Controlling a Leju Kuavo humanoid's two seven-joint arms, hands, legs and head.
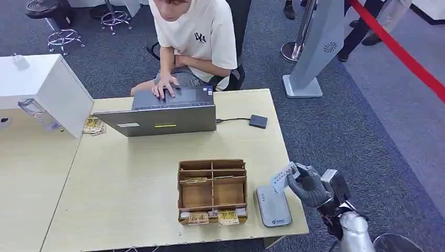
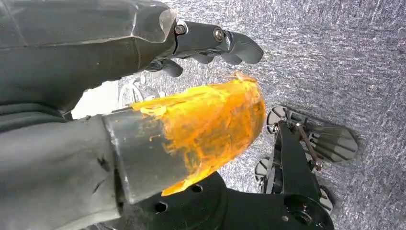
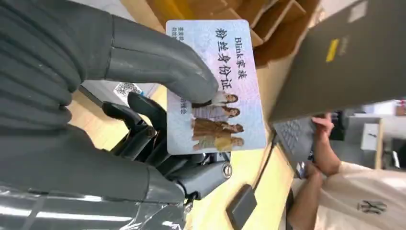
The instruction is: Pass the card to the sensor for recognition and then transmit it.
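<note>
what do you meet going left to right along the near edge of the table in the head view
Wooden organizer box → grey sensor pad → card → right hand holding the card, just off the table's corner.

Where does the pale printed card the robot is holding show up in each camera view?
Head view: the pale printed card is at lower right, held by the right hand above the grey sensor pad.
Left wrist view: not in it.
Right wrist view: the card is at centre, pinched under the thumb.
Shared landmark: the grey open laptop.
</note>
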